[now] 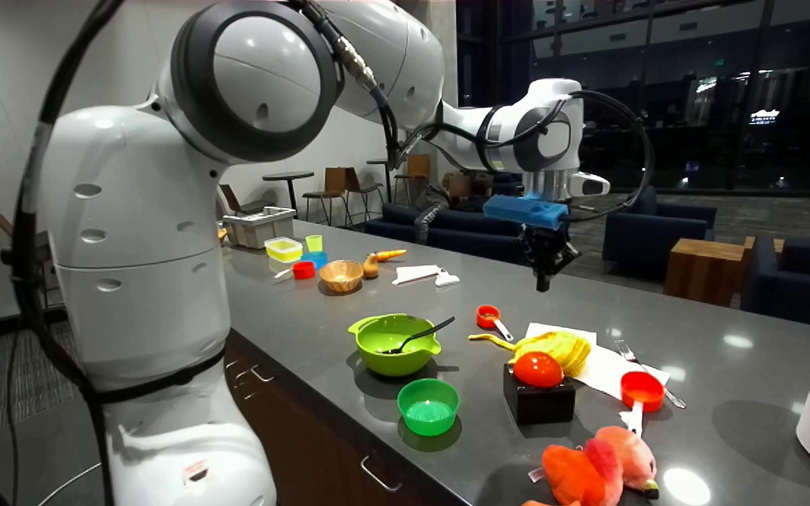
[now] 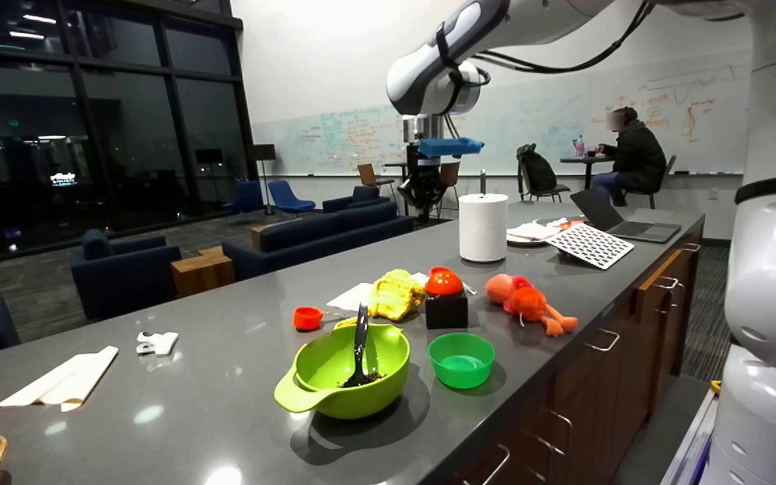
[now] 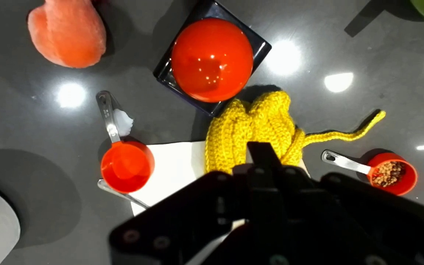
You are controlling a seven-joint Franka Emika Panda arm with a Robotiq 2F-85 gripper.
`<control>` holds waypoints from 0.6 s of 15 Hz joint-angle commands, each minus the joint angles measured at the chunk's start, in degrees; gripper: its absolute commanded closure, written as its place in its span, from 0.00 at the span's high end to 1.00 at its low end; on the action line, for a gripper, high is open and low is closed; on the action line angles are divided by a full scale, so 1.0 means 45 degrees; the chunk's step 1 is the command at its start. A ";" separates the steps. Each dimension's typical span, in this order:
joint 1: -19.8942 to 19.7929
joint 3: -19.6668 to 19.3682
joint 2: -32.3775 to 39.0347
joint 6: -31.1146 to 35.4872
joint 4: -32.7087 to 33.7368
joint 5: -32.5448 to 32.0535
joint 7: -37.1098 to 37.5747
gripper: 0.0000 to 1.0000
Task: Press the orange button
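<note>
The orange button [image 1: 538,369] is a round orange-red dome on a black square box [image 1: 538,403]. It stands on the counter beside the yellow knitted toy. It also shows in an exterior view [image 2: 444,281] and at the top of the wrist view [image 3: 212,60]. My gripper [image 3: 263,152] is shut with its fingertips together and nothing between them. In the wrist view the fingertips lie over the yellow knitted toy [image 3: 234,136], below the button. In both exterior views the gripper [image 1: 543,281] hangs pointing down, well above the counter and apart from the button [image 2: 423,214].
An orange-pink plush toy [image 1: 581,471], a green cup [image 1: 428,407] and a lime bowl [image 1: 387,337] with a black spoon stand near the box. Red measuring cups [image 3: 127,167] [image 3: 392,173], a fork, a white napkin [image 3: 175,165] and a paper roll [image 2: 483,229] are also on the counter.
</note>
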 commanded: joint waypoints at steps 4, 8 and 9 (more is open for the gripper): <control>0.0010 0.0040 0.0084 -0.1391 0.0526 -0.0209 0.0992 0.00; 0.0043 0.0035 0.0114 -0.1395 0.0571 -0.0565 0.1425 0.00; 0.0058 0.0033 0.0106 -0.1237 0.0545 -0.0798 0.1539 0.00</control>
